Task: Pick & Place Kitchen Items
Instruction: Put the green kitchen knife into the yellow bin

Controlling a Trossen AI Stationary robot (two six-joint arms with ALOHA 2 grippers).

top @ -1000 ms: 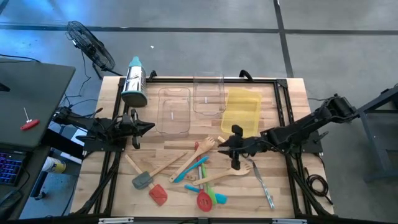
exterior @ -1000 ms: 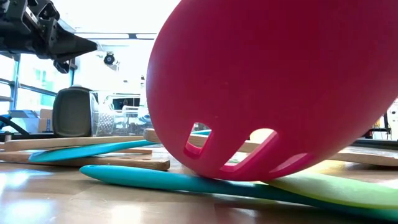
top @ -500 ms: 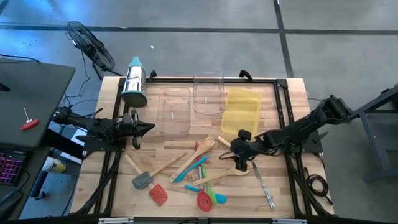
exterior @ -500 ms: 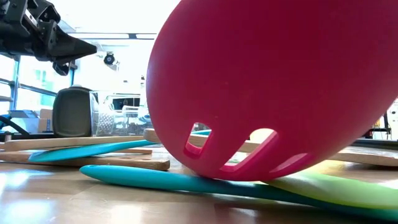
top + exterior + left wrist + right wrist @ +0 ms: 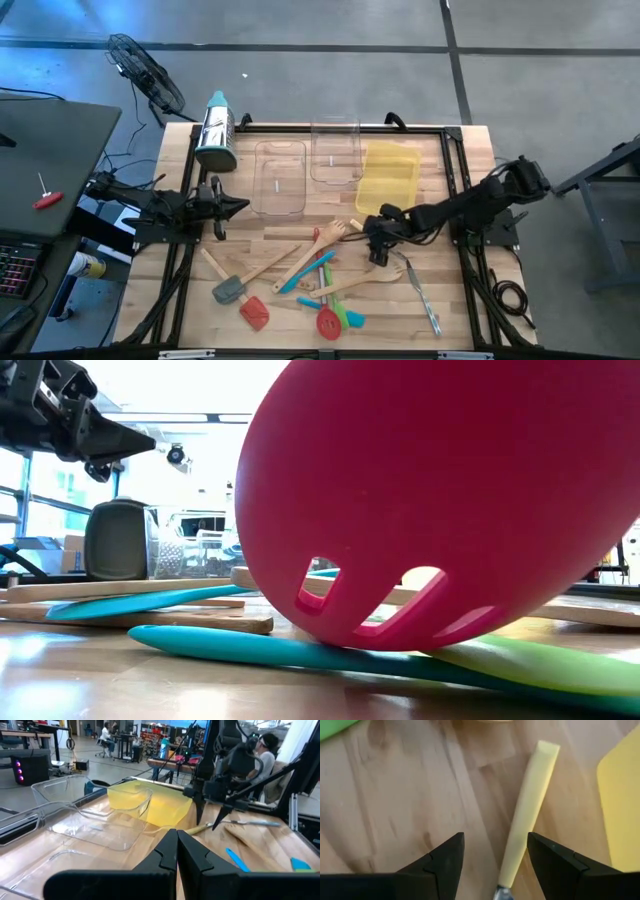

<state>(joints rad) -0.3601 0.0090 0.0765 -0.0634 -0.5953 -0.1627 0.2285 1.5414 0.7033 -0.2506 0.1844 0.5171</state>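
Yellow-handled utensil [image 5: 525, 815] between open right gripper [image 5: 495, 865]

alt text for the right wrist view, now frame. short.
The right gripper points down at the wooden table with its two dark fingers open, empty, either side of a pale yellow utensil handle. The handle runs up between the fingers without touching them. A yellow tray shows at one edge of the picture.

Red slotted spoon head [image 5: 440, 490] close up, teal spatula [image 5: 300, 650] beneath, wooden handles [image 5: 130, 622]
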